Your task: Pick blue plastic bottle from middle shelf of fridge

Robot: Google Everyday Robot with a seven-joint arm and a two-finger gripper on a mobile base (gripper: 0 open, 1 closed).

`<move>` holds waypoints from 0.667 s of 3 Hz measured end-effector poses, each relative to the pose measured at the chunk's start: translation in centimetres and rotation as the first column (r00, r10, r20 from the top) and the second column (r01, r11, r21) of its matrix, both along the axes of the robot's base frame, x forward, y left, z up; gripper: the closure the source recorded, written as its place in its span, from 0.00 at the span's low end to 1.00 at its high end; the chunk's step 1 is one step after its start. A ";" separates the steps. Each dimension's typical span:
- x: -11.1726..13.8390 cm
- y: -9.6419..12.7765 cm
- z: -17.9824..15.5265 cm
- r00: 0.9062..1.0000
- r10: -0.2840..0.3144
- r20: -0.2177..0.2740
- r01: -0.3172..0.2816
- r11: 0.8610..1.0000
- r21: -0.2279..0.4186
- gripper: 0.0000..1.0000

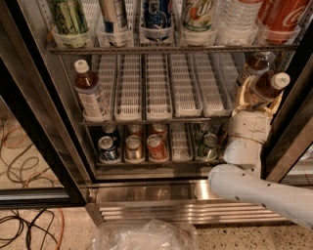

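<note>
A blue plastic bottle [264,87] of dark drink with a white cap leans to the right at the right end of the middle shelf [159,93] of the fridge [41,122]. My gripper [258,96] is shut on it, its pale fingers [241,95] around the bottle's lower body, with the white arm coming up from the lower right. A second bottle of the same kind [254,63] stands just behind. A third [92,95] stands upright at the shelf's left end.
Several cans [132,148] stand on the rack below. The top rack holds tall cans and a red cola bottle [286,14]. The black door frame [293,132] runs close to my arm's right side. A crumpled plastic bag [142,237] and cables [24,227] lie on the floor.
</note>
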State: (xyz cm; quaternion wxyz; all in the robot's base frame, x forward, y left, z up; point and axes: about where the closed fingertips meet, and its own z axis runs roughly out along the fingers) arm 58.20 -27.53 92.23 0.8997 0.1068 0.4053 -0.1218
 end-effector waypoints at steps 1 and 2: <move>-1.0 -0.7 -0.5 1.000 0.010 -0.013 -0.011 0.999 -0.047 1.00; -2.4 -1.6 -2.9 0.997 0.034 -0.063 -0.042 0.991 -0.129 1.00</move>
